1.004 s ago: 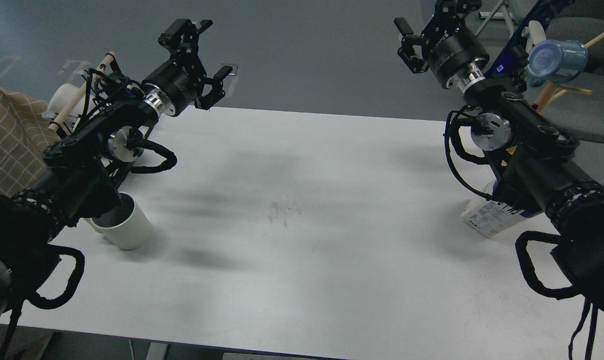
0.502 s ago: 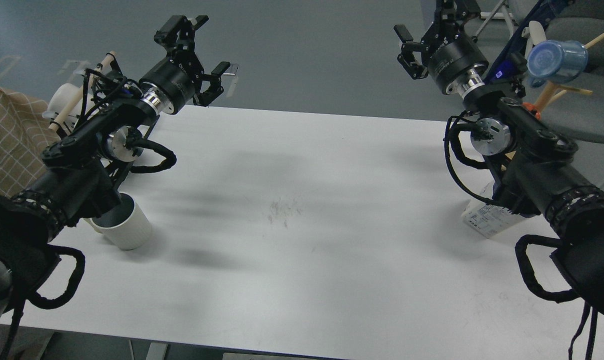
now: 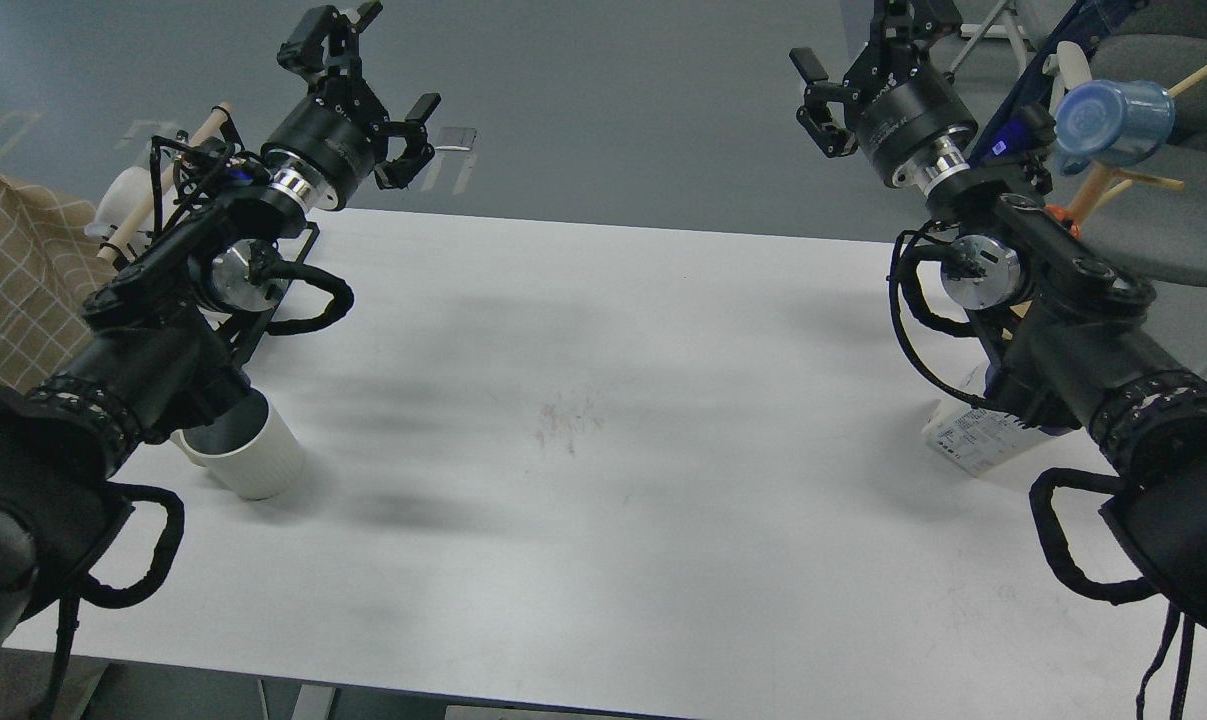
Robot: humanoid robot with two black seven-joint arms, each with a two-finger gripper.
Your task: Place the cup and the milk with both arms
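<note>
A white ribbed cup [image 3: 253, 458] stands on the white table [image 3: 603, 420] near its left edge, partly hidden by my left forearm. A white milk carton [image 3: 971, 437] lies near the right edge, mostly hidden under my right arm. My left gripper [image 3: 375, 62] is raised high beyond the table's far left edge, open and empty, far from the cup. My right gripper [image 3: 863, 38] is raised beyond the far right edge, open and empty, far above the carton.
A blue cup [image 3: 1113, 120] hangs on a wooden rack at the far right, next to a grey chair [image 3: 1173, 220]. A beige checked cloth [image 3: 8, 280] lies at the left. A white object on a wooden stick [image 3: 128, 200] stands behind my left arm.
My left gripper has swung up and to the left, away from the table's far edge. My right gripper has sunk slightly. Cup and carton have not moved.
</note>
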